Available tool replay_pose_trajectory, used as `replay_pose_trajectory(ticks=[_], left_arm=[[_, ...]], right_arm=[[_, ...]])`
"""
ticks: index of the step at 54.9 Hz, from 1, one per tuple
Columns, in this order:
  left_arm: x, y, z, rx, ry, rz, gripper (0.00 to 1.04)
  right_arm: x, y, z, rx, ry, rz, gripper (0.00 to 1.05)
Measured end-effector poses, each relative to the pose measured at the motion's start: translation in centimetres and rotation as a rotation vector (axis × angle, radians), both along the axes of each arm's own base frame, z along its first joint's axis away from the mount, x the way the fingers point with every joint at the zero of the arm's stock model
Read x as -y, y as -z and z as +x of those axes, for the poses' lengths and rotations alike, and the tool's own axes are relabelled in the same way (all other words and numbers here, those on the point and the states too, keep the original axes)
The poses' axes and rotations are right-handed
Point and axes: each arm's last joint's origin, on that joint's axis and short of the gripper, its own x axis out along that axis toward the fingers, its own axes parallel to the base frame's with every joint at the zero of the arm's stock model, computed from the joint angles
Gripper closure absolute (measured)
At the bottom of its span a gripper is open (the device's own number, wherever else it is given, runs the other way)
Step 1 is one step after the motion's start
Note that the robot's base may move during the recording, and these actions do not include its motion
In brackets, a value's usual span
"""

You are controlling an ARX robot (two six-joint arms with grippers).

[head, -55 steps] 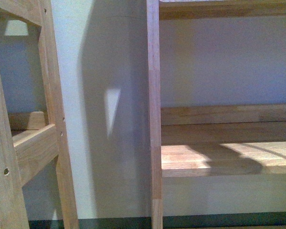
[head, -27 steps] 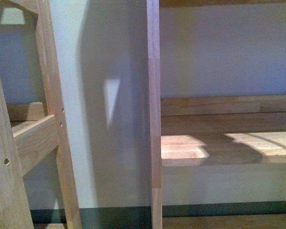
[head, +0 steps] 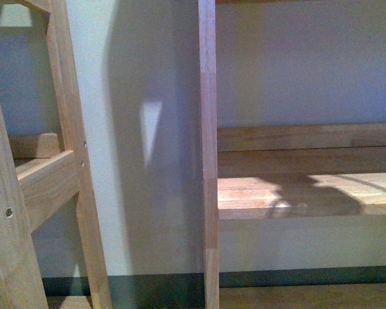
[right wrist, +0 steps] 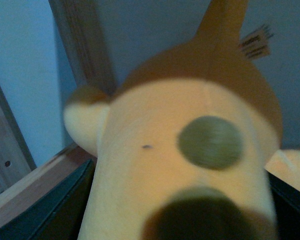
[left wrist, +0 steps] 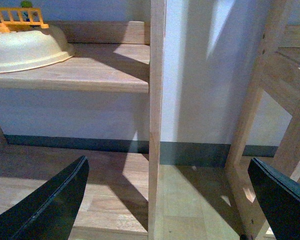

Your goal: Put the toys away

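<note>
– Shelf (head: 302, 193)?
– Pale wood, smooth, grain lines showing – same for the post (head: 208, 148) and the ladder frame (head: 48, 187).
– Wall (head: 141, 77)?
– Painted, flat, matt.
– Bowl (left wrist: 25, 50)?
– Cream plastic, a bit shiny.
– Toy (right wrist: 185, 165)?
– Soft fuzzy cloth, yellow-orange, with a small cloth tag.
– Gripper fingers (left wrist: 50, 205)?
– Dark, hard, smooth plastic.
– Floor (left wrist: 190, 200)?
– Smooth wood boards.

Your left gripper (left wrist: 167, 200) shows two matte black fingers (left wrist: 50, 202), broad and flat, tapering to blunt angled tips with lighter worn edges. Your right gripper (right wrist: 180, 210) shows only dark, smooth black finger (right wrist: 45, 210) surfaces at either side, slightly blurred.
</note>
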Motion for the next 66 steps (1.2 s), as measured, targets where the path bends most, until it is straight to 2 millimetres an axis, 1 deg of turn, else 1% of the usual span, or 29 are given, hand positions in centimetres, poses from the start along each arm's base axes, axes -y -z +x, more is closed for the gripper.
replay_pose_trajectory(ticks=[2,3,7,12,16,27,32,39,42,47,49,56,59,63,66], left_arm=[[0.0,0.0,0.0,0.000,0.000,0.000,0.06],[0.0,0.0,0.0,0.000,0.000,0.000,0.06],[0.0,0.0,0.0,0.000,0.000,0.000,0.06],[0.0,0.0,0.0,0.000,0.000,0.000,0.06],[0.0,0.0,0.0,0.000,0.000,0.000,0.06],[0.0,0.0,0.0,0.000,0.000,0.000,0.06],[0.0,0.0,0.0,0.000,0.000,0.000,0.06],[0.0,0.0,0.0,0.000,0.000,0.000,0.06],[0.0,0.0,0.0,0.000,0.000,0.000,0.06],[0.0,0.0,0.0,0.000,0.000,0.000,0.06],[0.0,0.0,0.0,0.000,0.000,0.000,0.06],[0.0,0.0,0.0,0.000,0.000,0.000,0.06],[0.0,0.0,0.0,0.000,0.000,0.000,0.06],[0.0,0.0,0.0,0.000,0.000,0.000,0.06],[0.0,0.0,0.0,0.000,0.000,0.000,0.06]], right_arm=[[0.3,-0.3,-0.4,0.009,-0.003,-0.003,0.02],[0.4,-0.6,-0.6,0.015,-0.008,-0.002,0.00],[1.2,-1.6,-2.0,0.034,-0.025,-0.018,0.00],[1.8,-2.5,-3.2,0.054,-0.037,-0.015,0.00],[2.5,-3.5,-4.6,0.086,-0.049,-0.003,0.00],[3.5,-4.3,-8.0,0.140,-0.070,0.026,0.00],[4.0,-3.9,-10.9,0.171,-0.048,0.027,0.00],[4.4,-2.5,-14.3,0.178,0.000,0.017,0.00],[4.5,-1.5,-15.8,0.173,0.028,0.010,0.00],[4.7,0.2,-17.8,0.174,0.072,-0.005,0.00],[4.9,1.2,-18.8,0.168,0.086,-0.008,0.00],[5.3,4.3,-21.3,0.148,0.125,-0.010,0.00],[5.4,5.5,-22.2,0.136,0.133,-0.011,0.00],[5.4,7.9,-24.0,0.120,0.137,-0.007,0.00],[5.2,9.1,-24.9,0.111,0.132,-0.012,0.00]])
